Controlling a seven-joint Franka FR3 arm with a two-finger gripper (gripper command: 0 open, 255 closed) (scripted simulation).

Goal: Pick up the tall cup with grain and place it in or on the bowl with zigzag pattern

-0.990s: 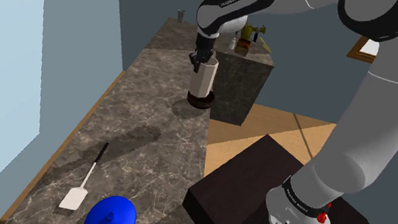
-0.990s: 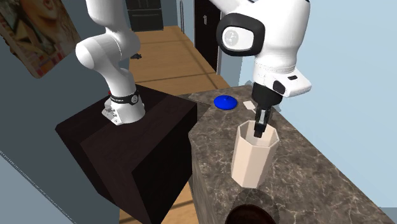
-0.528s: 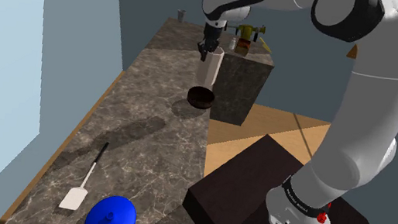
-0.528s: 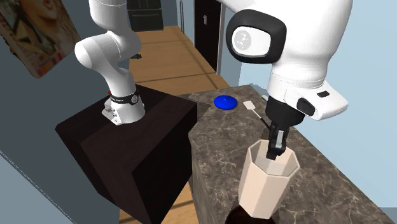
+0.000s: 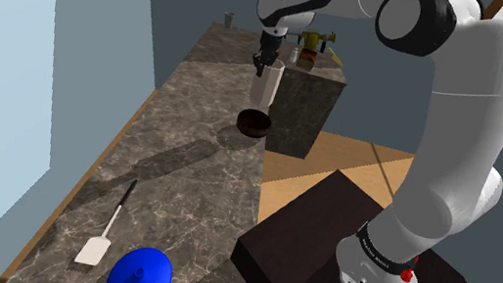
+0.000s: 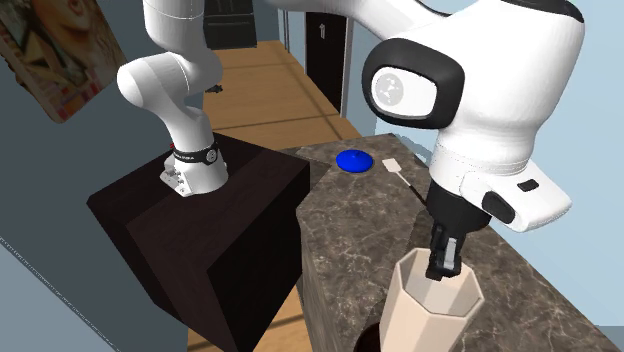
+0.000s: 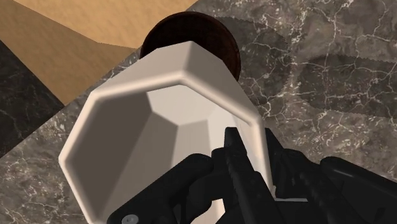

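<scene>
A tall cream faceted cup (image 5: 266, 86) hangs in the air off the marble counter (image 5: 172, 170), just above a dark brown bowl (image 5: 255, 123). My gripper (image 5: 265, 63) is shut on the cup's rim, one finger inside and one outside the wall. From the second exterior view the cup (image 6: 430, 315) hangs under the gripper (image 6: 443, 262), and the bowl (image 6: 368, 340) peeks out at its base. Past the gripper (image 7: 253, 153) in the wrist view, the cup (image 7: 159, 127) covers most of the bowl (image 7: 191, 28); its inside looks plain and pale.
Another marble-topped counter section with bottles on top stands farther back, well beyond the bowl. Near the counter's front lie a blue lid (image 5: 141, 273) and a white spatula (image 5: 99, 240). My dark stand (image 5: 324, 253) sits off the counter.
The cup has risen off the counter with the gripper and now hangs over the bowl. The arm's upper links have swung up and back.
</scene>
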